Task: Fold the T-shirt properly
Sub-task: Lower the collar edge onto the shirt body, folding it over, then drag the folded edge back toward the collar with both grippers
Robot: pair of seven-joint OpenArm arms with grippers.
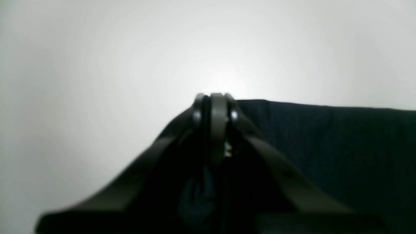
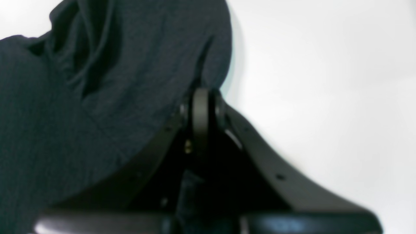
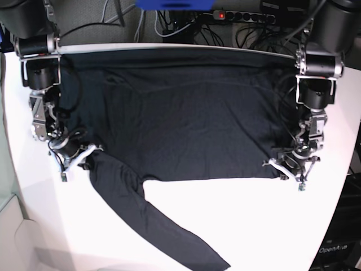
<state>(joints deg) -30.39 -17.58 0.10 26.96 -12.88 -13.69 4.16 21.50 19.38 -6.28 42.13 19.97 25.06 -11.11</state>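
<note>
The dark navy T-shirt (image 3: pixel 180 113) lies spread flat on the white table (image 3: pixel 265 226), with one long sleeve (image 3: pixel 152 226) trailing toward the front edge. My right gripper (image 3: pixel 79 155) sits at the shirt's edge where that sleeve starts. In its wrist view the right gripper (image 2: pixel 201 97) is shut, and the rumpled T-shirt (image 2: pixel 81 113) runs in under its fingertips. My left gripper (image 3: pixel 290 164) is at the shirt's opposite lower corner. In its wrist view the left gripper (image 1: pixel 216 102) is shut at the corner of the T-shirt (image 1: pixel 325 146), with dark cloth showing between its fingers.
Behind the table's far edge lie a power strip (image 3: pixel 242 17) and tangled cables. A blue object (image 3: pixel 175 4) sits at the top edge of the base view. Bare white table shows in front of the shirt's hem and to the right of the sleeve.
</note>
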